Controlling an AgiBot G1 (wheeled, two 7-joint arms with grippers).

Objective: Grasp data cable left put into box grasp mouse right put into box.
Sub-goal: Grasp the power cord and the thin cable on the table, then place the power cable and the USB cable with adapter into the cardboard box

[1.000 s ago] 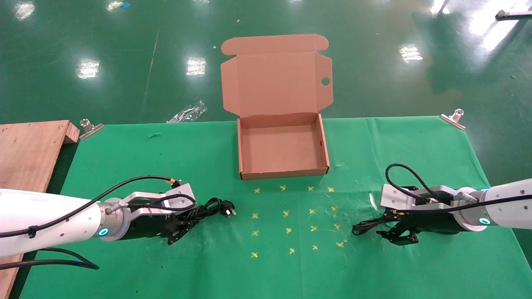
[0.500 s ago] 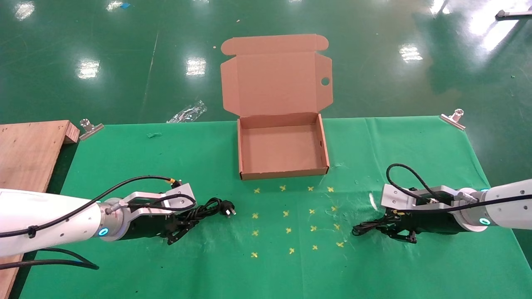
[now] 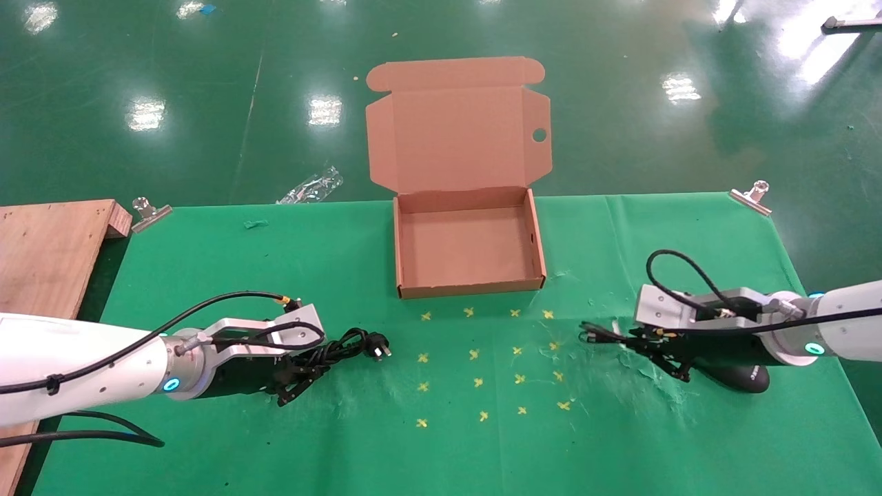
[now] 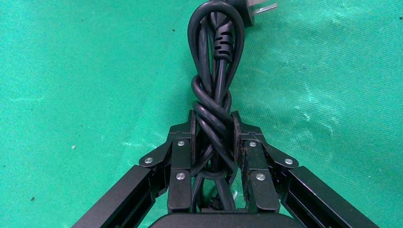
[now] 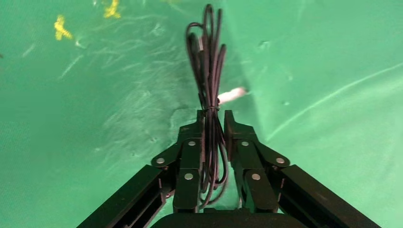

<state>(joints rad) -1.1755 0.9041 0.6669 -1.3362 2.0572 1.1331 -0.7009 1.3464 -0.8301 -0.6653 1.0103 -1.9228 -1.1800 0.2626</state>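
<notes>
The data cable, a thick black twisted bundle with its plug pointing right, lies on the green cloth at the left. My left gripper is shut on its middle, and the left wrist view shows the jaws pinching the bundle. The black mouse lies under my right wrist. My right gripper is shut on the mouse's thin cord bundle, which sticks out past the jaws in the right wrist view. The open brown box stands at the table's far middle.
Yellow cross marks dot the cloth in front of the box. A wooden board lies at the far left. Metal clips hold the cloth's far corners. A white scrap lies by the cord.
My right gripper has shut on the mouse's cord and moved toward the far side, lifting the cord and uncovering the mouse. The left gripper and the data cable have not moved.
</notes>
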